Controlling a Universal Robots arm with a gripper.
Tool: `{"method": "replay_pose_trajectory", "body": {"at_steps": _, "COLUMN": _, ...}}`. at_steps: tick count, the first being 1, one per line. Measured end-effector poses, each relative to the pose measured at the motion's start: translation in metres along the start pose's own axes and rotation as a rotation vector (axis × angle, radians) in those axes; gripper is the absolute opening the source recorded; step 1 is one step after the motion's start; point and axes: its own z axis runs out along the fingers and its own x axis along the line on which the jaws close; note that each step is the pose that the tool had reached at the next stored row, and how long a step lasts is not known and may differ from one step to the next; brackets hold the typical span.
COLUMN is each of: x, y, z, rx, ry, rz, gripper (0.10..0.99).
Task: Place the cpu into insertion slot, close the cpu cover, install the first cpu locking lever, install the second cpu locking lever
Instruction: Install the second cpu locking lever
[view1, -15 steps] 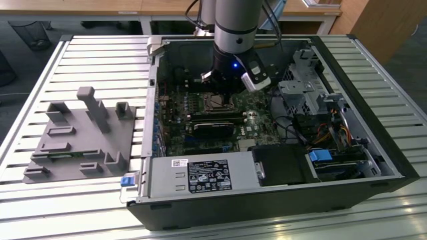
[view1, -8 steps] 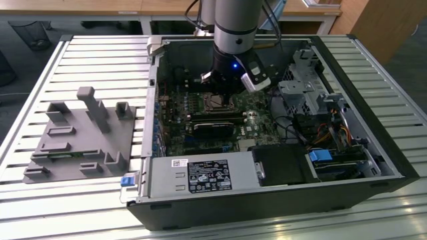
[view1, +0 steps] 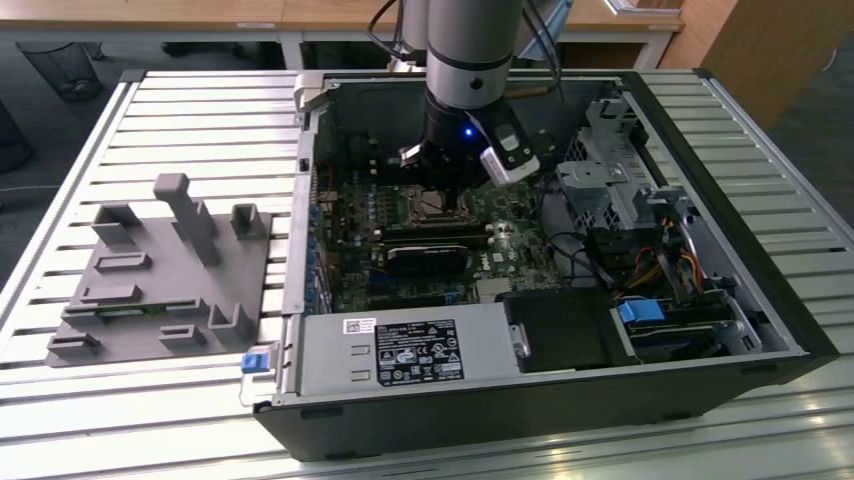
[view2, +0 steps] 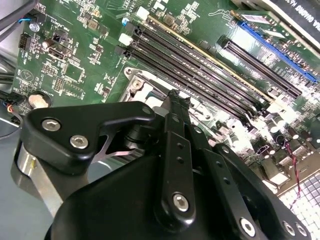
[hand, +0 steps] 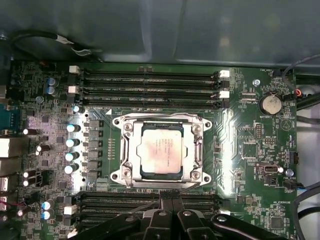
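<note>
The cpu (hand: 160, 152), a silvery-grey square chip, lies flat in the insertion slot (hand: 118, 175) on the green board. The cpu cover (hand: 126, 145), a thin silvery frame, lies down around the chip. A thin wire lever (hand: 192, 186) runs along the socket edge nearest my gripper (hand: 172, 196). The black fingers (hand: 165, 200) are pressed together at that edge, and I cannot tell whether they touch the lever. In the second wrist view the gripper (view2: 175, 97) hangs over the socket's rim (view2: 134, 85). In the exterior view the gripper (view1: 441, 185) hovers just above the socket (view1: 430, 208) inside the open case.
Long black memory slots (hand: 150, 82) flank the socket on both sides. A coin battery (hand: 271, 104) and a row of capacitors (hand: 72, 142) stand nearby. The power supply (view1: 400, 350), drive cage (view1: 607, 170) and cables crowd the case. A grey fixture (view1: 167, 275) rests on the slatted table.
</note>
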Motion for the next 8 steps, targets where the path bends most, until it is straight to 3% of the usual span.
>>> {"method": "replay_pose_trajectory", "body": {"at_steps": 5, "x": 0.0002, "y": -0.0019, "z": 0.0001, "rx": -0.017, "ry": -0.0002, "rz": 0.0, "gripper": 0.106}}
{"method": "replay_pose_trajectory", "body": {"at_steps": 8, "x": 0.0002, "y": -0.0041, "z": 0.0002, "rx": -0.019, "ry": -0.0003, "rz": 0.001, "gripper": 0.106}}
